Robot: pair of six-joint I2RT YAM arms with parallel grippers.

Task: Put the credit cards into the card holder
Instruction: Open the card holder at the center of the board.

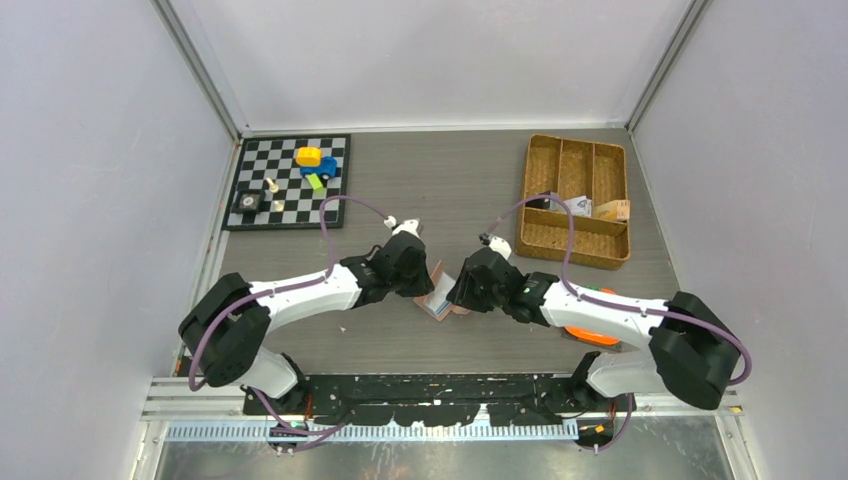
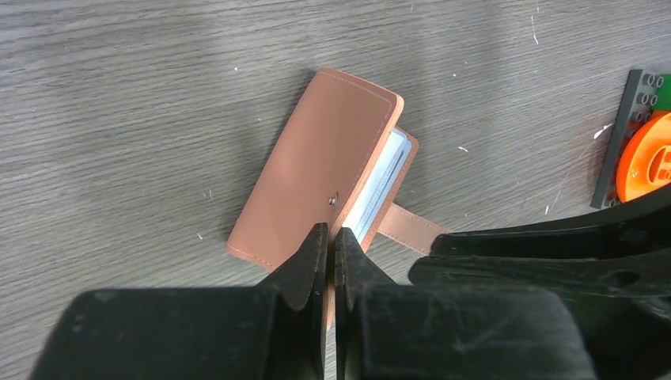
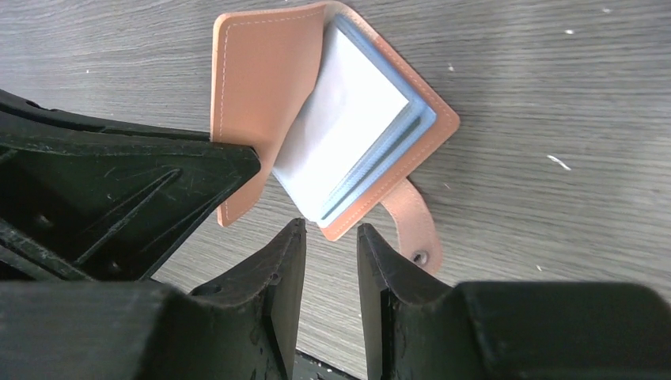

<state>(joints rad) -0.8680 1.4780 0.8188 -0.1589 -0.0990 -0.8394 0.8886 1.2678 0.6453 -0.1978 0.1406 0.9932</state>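
Pink card holder (image 2: pixel 316 166) clamped by inward-reaching left gripper (image 2: pixel 332 237); right gripper (image 3: pixel 331 229) hovers opposite, ajar, empty.

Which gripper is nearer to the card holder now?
Left. The left gripper is shut on the edge of the card holder's raised cover. The right gripper sits by the holder's near corner, fingers apart, gripping nothing.

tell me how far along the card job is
Done: a stack of pale cards sits inside the pink card holder. In hand: the left gripper holds the holder's cover up with shut jaws. The right gripper hovers at its corner, jaws apart and empty. Left: the snap strap lies unfastened. Whether more cards wait in the wicker tray is too small to tell.
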